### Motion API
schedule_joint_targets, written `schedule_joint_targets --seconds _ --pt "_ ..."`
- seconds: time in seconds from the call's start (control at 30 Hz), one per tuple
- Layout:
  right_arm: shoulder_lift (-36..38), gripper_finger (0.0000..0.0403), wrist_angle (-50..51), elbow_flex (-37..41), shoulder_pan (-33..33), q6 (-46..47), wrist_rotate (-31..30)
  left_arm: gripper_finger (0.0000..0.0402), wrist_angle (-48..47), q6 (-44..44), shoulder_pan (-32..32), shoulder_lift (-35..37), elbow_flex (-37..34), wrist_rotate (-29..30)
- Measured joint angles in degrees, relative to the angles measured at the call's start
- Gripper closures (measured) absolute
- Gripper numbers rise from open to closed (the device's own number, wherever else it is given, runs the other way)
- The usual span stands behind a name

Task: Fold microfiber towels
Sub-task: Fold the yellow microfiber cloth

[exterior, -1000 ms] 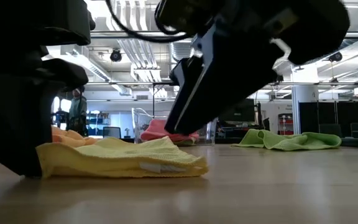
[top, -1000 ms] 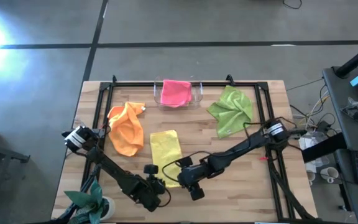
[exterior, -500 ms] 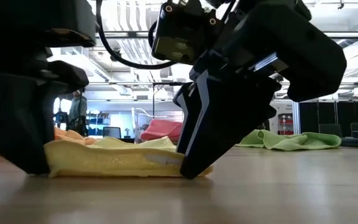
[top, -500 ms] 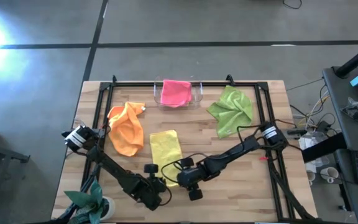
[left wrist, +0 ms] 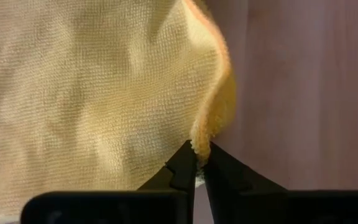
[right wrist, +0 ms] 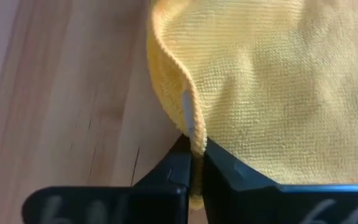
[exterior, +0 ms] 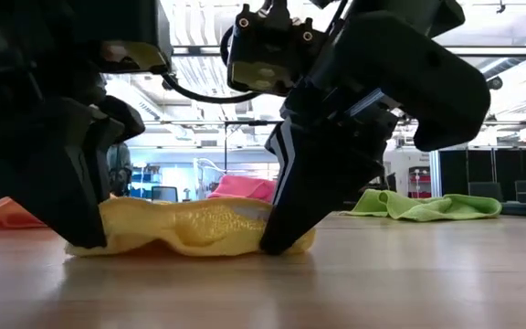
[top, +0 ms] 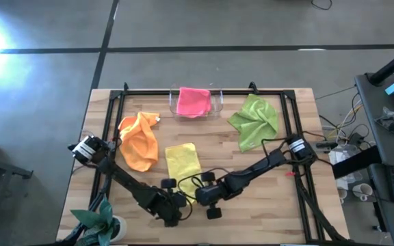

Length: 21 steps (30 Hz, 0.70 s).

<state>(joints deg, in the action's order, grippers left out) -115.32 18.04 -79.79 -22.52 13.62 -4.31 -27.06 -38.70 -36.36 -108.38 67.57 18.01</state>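
Note:
The yellow towel [top: 182, 162] lies as a narrow strip on the wooden table, its long sides running near to far. My left gripper [top: 172, 203] is shut on its near left corner and my right gripper [top: 206, 197] is shut on its near right corner. In the low view the left gripper [exterior: 85, 239] and the right gripper [exterior: 278, 245] stand at either end of the towel's near edge [exterior: 190, 228], which humps up between them. The rest of the towel lies flat on the table. My left gripper pinches the towel's near left corner [left wrist: 201, 138] between its two fingertips, at the hemmed edge. The fingers slant down from the near side. One layer or several, I cannot tell. The corner is a little raised and the cloth is slack. My right gripper pinches the towel's near right corner [right wrist: 193, 138] between its two fingertips, at the edge beside a small white label. The fingers slant down from the near right. The edge curls up at the fingers. The cloth behind lies slack on the table.
An orange towel [top: 139, 140] lies crumpled left of the yellow one. A lime green towel [top: 255, 121] lies at the far right. A pink towel [top: 193, 101] sits in the clear tray [top: 217, 104] at the far middle. A potted plant [top: 101, 222] stands at the near left corner.
My right gripper has come down onto the towel's near right corner and shut on it. The towel's near edge, flat a second ago, is now bunched and humped up between the two grippers.

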Motion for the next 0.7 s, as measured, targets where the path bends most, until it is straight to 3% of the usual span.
schedule_joint_targets --seconds 0.27,0.5,0.7 --pt "0.91 0.0394 11.74 -7.66 -3.29 5.65 1.35 0.0389 0.29 0.3 0.02 4.41 1.65 -8.7" --pt "1.11 0.0394 21.71 -17.36 -5.11 6.8 1.52 0.0389 -1.68 -0.22 0.01 9.19 1.81 -12.01" --pt "1.22 0.0394 28.88 -23.68 -5.57 10.51 1.12 0.0389 -2.53 -7.46 -0.47 14.21 1.92 -13.44"
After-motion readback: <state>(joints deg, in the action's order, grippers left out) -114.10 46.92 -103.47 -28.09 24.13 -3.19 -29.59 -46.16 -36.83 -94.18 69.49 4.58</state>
